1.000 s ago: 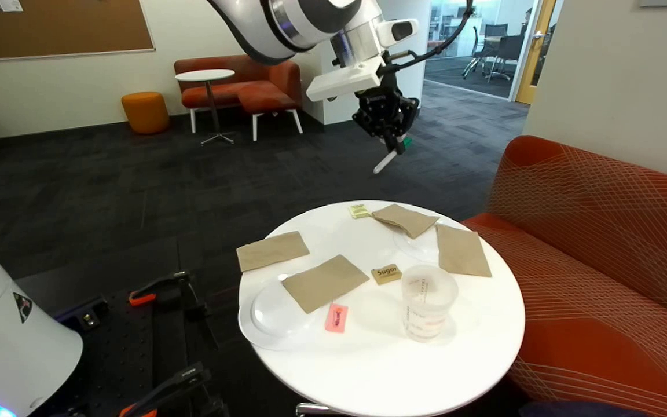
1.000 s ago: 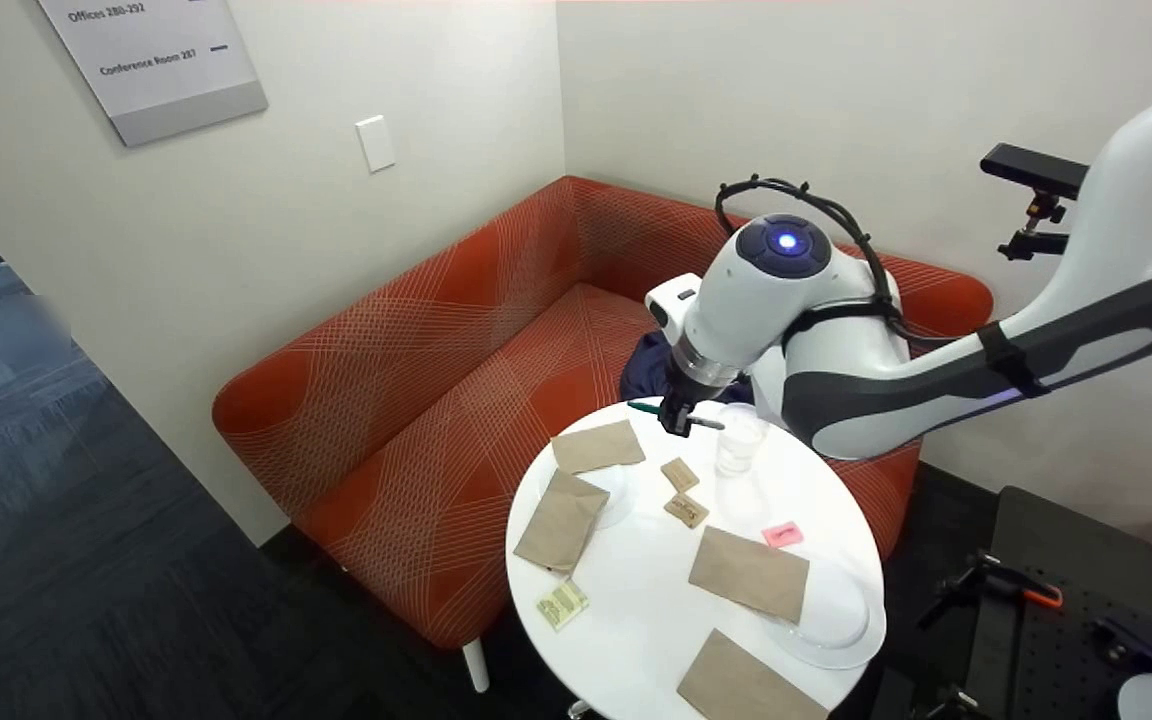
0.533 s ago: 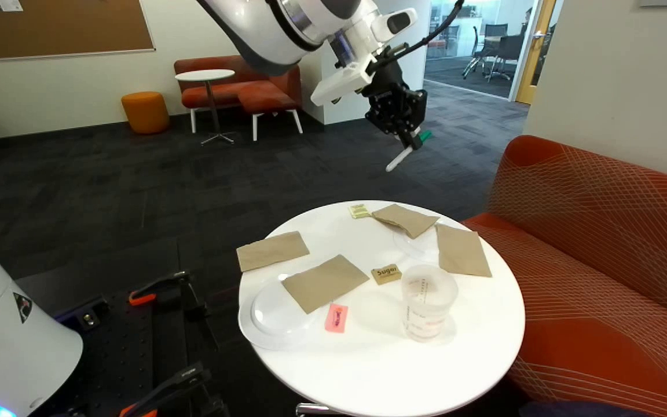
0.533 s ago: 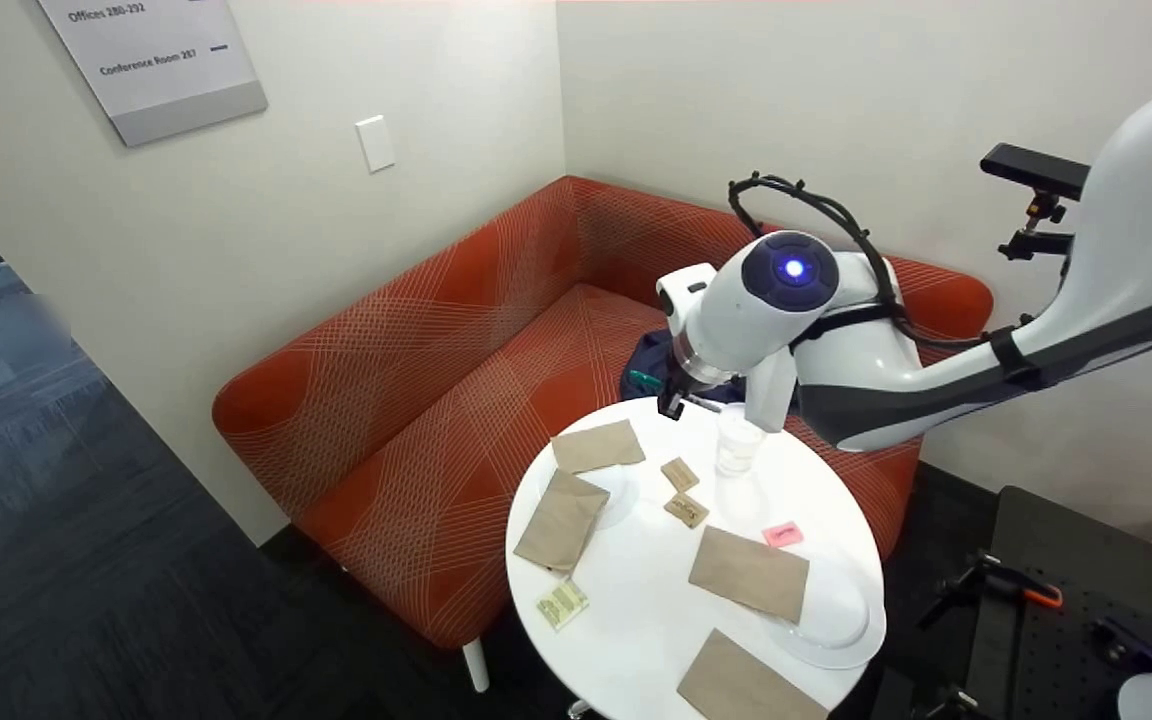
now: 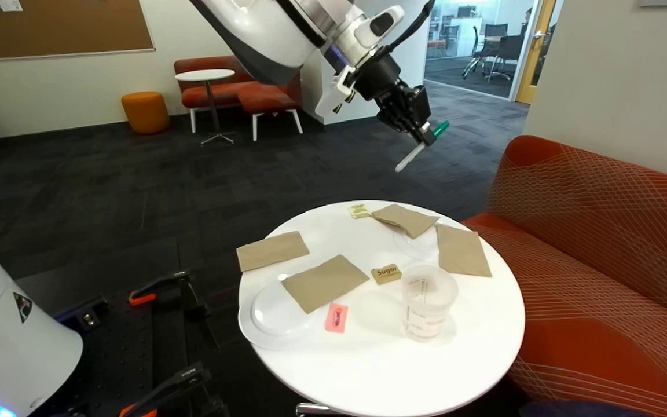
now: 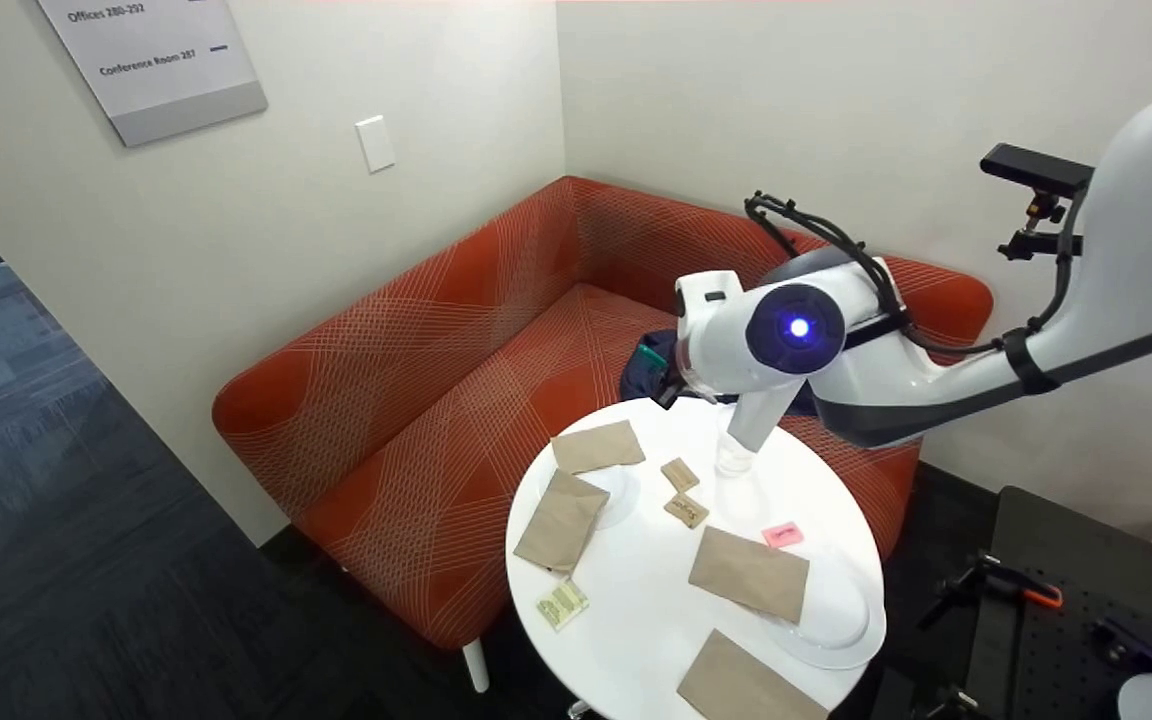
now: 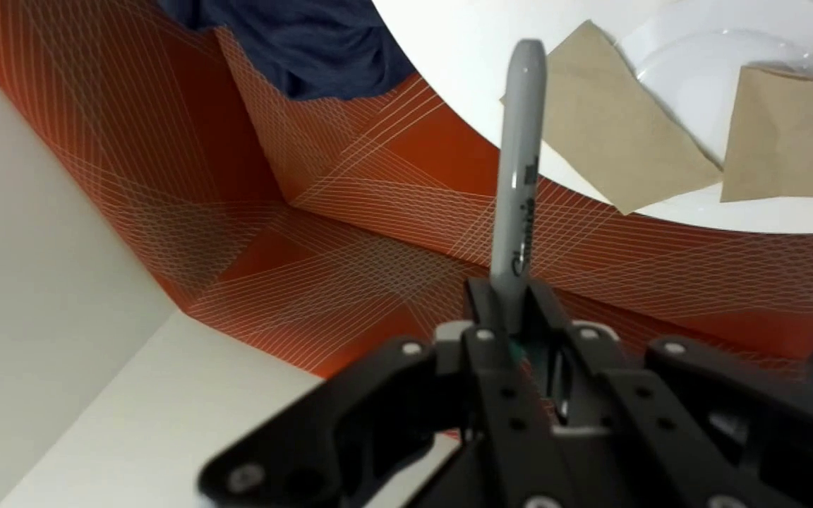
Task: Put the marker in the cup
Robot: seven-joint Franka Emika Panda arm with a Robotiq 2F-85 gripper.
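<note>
"One big red sofa [image 5: 611, 278] fills the right side of the frame in an exterior view, and look at the white arm [image 5: 287, 35], angled down from the top edge!"

"Next in size, the round white table [image 5: 368, 370], low and just right of centre, close beside that sofa. Who's on the field?"

"Two clear plates [image 5: 272, 321]! One at the table's left edge, one toward its upper right, each partly covered by brown sheets [image 5: 326, 284]."

"Four sheets altogether, all in the upper half of the table. And the cup [image 5: 428, 301]?"

"Upright, see-through, standing right of the table's middle."

"Over to the wrist view, lower middle: there's the black tool [image 7: 514, 310], with something clamped between its tips!"

"It's the marker [image 7: 519, 162], pinched there, its grey barrel pointing toward the top of the frame."

"What a spot! In an exterior view it hangs in the air, upper half, right of centre, slanted: pale end to the lower left, green end to the upper right, well apart from the cup."

"Down to the smallest: a yellow-green packet [image 5: 359, 211] by the table's top edge, a brown packet [image 5: 386, 274] reading Sugar just left of the cup, and a pink packet [image 5: 336, 318] right of the left-hand plate."
</note>
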